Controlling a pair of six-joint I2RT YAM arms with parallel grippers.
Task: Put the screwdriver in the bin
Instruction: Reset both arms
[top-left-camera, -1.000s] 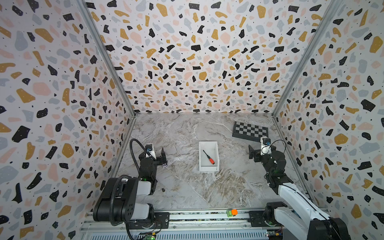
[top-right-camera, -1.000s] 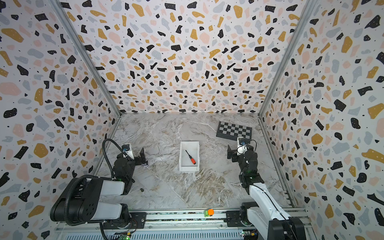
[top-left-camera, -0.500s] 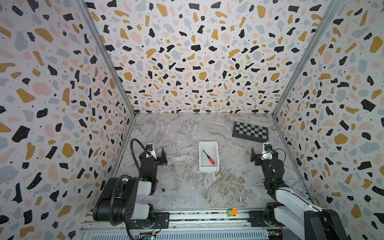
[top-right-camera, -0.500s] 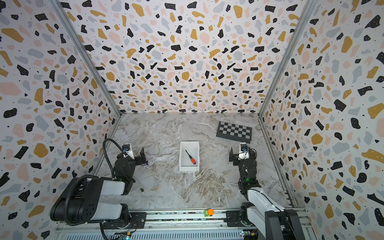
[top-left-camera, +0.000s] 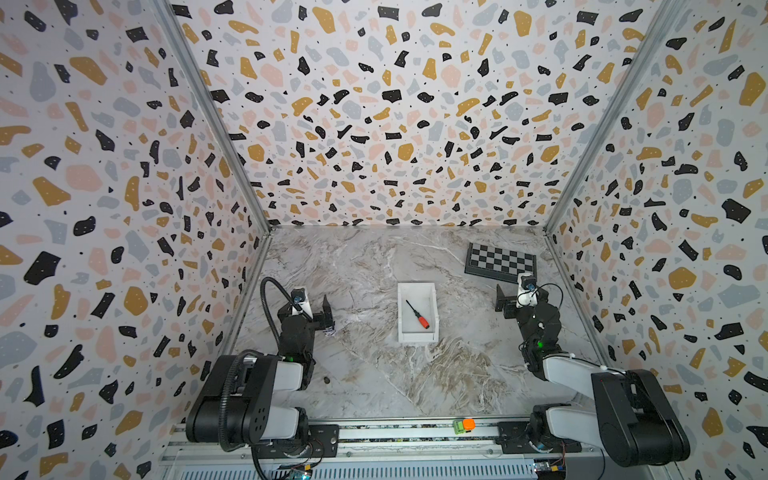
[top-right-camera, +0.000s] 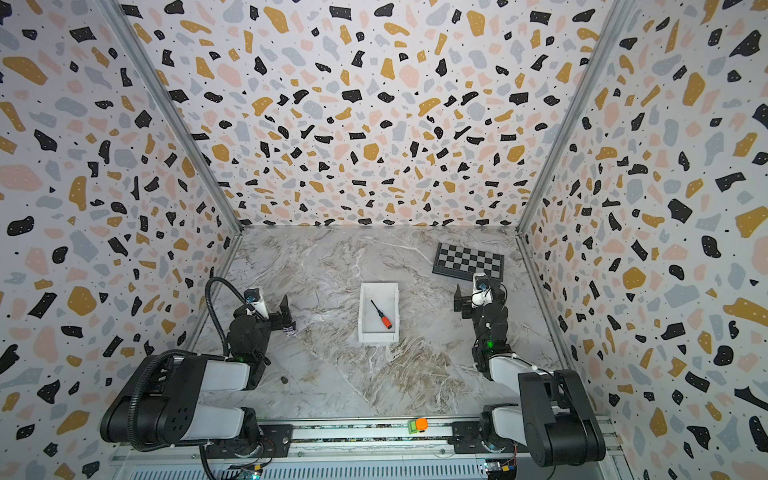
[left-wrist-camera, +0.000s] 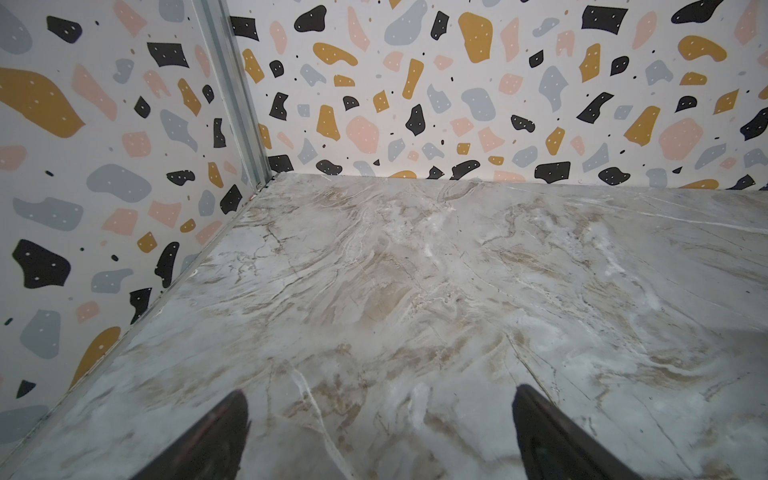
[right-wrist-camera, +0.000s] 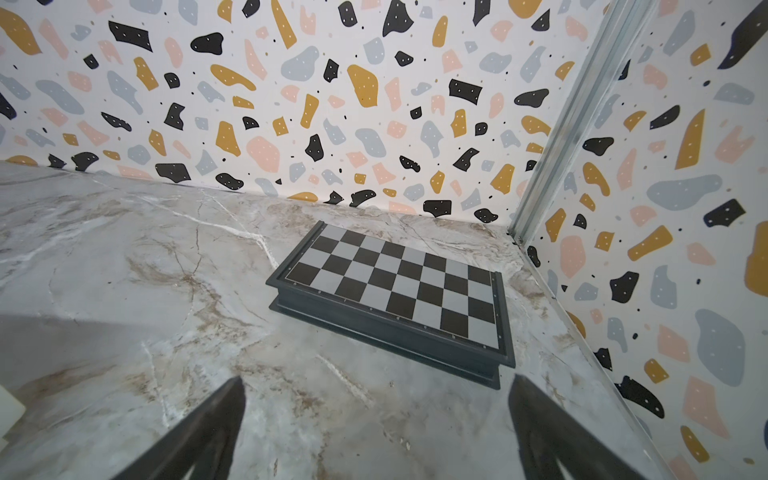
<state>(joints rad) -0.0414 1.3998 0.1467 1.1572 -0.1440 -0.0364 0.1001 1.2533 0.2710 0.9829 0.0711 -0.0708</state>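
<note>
**Inspector:** Where is the screwdriver (top-left-camera: 417, 314)?

**Examiner:** It lies flat on the floor of the bin (top-left-camera: 417, 337), diagonally, with all of it inside the walls. The red-orange handle points to the bin's near corner and the shaft to its far side. Both top views agree.

**Inspector:** Is either pincer on it?

**Examiner:** No. The left gripper (left-wrist-camera: 380, 392) stands well apart from the bin on the left arm's side, its jaws spread over bare marble. The right gripper (right-wrist-camera: 376, 381) is well apart on the other side, jaws spread wide and holding nothing. It faces the checkered board (right-wrist-camera: 399, 286), which sits beyond the bin.

**Inspector:** What remains to be done?

**Examiner:** In my judgement, nothing of substance. The placement looks complete and the tool is released. At most the arms have to settle. The orange-and-green block (top-left-camera: 464, 425), on the rail nearer than the bin, is not part of the task.
</note>
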